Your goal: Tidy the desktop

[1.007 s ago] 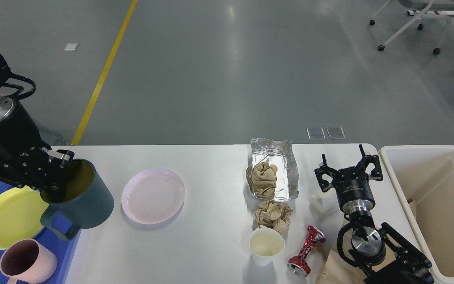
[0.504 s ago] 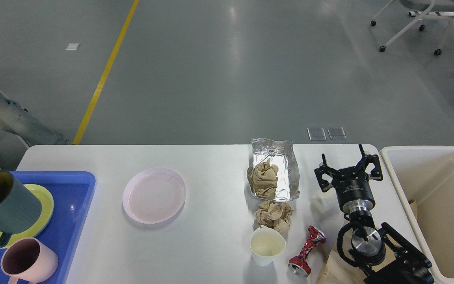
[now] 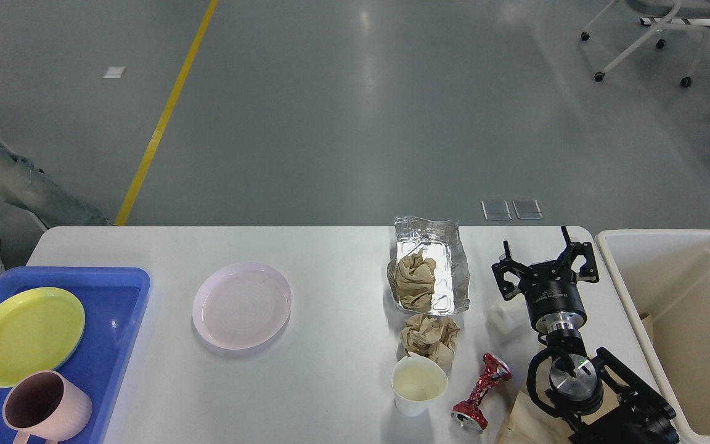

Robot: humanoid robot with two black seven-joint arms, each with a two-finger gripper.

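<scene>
At the far left a blue plastic tray (image 3: pixel 124 290) overhangs the near-left corner, holding a glossy yellow plate (image 3: pixel 25 336) and a matte pink mug (image 3: pixel 47 408) just beside it. The desktop (image 3: pixel 330 246) itself — a broad, smooth white slab with rounded corners — fills the near half of the view and is stiff and fixed; what gets handled is what lies on it. The pale pink plate (image 3: pixel 242 304) sits alone left of centre: rigid, shallow, probably slippery, best taken by its raised rim. Right of centre lies a crinkled foil container (image 3: pixel 447 259) with a wad of brown paper (image 3: pixel 413 282) inside, a second paper wad (image 3: pixel 429 336) just near of it, then a thin white paper cup (image 3: pixel 418 385) and a crushed red can (image 3: pixel 479 393) — all likely light and easily deformed, so a gentle pinch should do. The right gripper (image 3: pixel 546 262) hovers with fingers spread, grasping nothing, beside a small white object (image 3: pixel 503 316) I cannot identify. The cream bin (image 3: pixel 663 240) stands at the far right. The left gripper is out of view.
</scene>
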